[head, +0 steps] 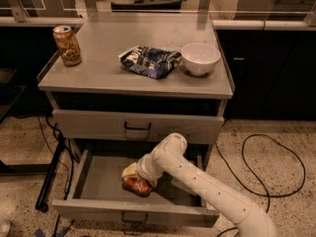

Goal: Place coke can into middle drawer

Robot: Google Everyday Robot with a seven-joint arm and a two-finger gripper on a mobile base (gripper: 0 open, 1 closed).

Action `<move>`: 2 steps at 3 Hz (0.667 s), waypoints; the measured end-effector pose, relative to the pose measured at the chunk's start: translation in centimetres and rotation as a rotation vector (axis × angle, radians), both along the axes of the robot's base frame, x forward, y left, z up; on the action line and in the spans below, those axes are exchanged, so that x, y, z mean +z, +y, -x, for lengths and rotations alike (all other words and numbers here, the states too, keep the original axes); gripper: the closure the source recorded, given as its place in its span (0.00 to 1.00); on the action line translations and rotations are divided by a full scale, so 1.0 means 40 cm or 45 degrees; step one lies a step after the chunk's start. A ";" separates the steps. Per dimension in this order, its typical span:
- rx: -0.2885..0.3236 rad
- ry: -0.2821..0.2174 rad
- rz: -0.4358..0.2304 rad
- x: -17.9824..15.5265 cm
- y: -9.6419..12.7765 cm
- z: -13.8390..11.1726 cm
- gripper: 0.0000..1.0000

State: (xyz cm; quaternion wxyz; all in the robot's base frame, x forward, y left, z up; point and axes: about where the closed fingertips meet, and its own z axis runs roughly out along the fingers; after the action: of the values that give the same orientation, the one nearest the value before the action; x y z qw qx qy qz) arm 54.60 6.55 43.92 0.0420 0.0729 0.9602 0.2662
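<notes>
— Gripper (134, 177) first: where is it seen?
— It is seen low inside the middle drawer (76, 177), which is pulled out of the cabinet. It is carried at the end of the white arm (197, 181), which is reached in from the lower right.
— And the coke can (138, 186)?
— The coke can is found directly under the gripper and touching it, a little toward the front of the drawer. It is tilted, not upright, and its red side is turned to the camera. It is placed near the middle of the drawer floor, apart from both side walls.
— Is the can pinched by the gripper?
— Yes, it is. The end of the gripper is covered partly by the arm and partly by the can, but it is closed on the can.
— What is seen on top of the cabinet?
— A brown-gold can (67, 45) is stood at the left edge. A crumpled chip bag (148, 61) is laid in the middle, and a white bowl (200, 58) is set just beside it on the right. The upper drawer front (89, 123) is kept closed.
</notes>
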 end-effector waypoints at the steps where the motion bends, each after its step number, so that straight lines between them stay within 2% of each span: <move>1: -0.045 0.038 0.035 -0.042 -0.020 -0.010 1.00; 2: -0.091 0.075 0.081 -0.080 -0.035 -0.025 1.00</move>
State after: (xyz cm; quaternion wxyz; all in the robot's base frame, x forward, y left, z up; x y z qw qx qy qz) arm 55.59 5.15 40.70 0.0254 0.1136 0.9658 0.2317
